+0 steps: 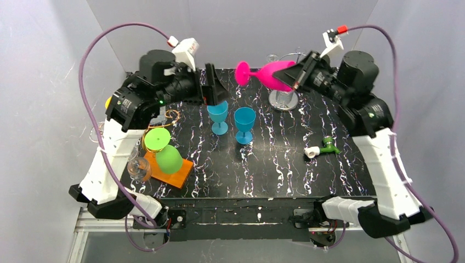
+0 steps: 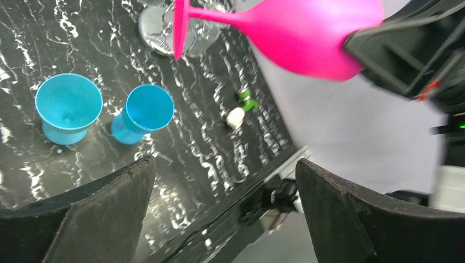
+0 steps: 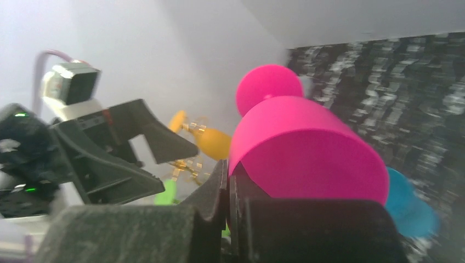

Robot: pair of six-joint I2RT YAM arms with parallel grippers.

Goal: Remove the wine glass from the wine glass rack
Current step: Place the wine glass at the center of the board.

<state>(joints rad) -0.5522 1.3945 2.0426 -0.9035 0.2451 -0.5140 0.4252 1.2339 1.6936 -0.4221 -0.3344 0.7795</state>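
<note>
Table: mid-frame, arm bases at its lower edge.
Rack: on table, upper centre-right.
Wine glass: in the air, tipped sideways, just left of rack; bowl in right gripper, foot toward frame left.
Left gripper: left of that foot, apart.
Left goblet, right goblet: upright, side by side, frame centre.
Fitting: on table, right of goblets.
Board: table's lower left, tipped glass on it.

Rim of pink wine glass hidden inside right gripper. Upper rack concealed behind it. Small green-white object at right is a pipe fitting.
</note>
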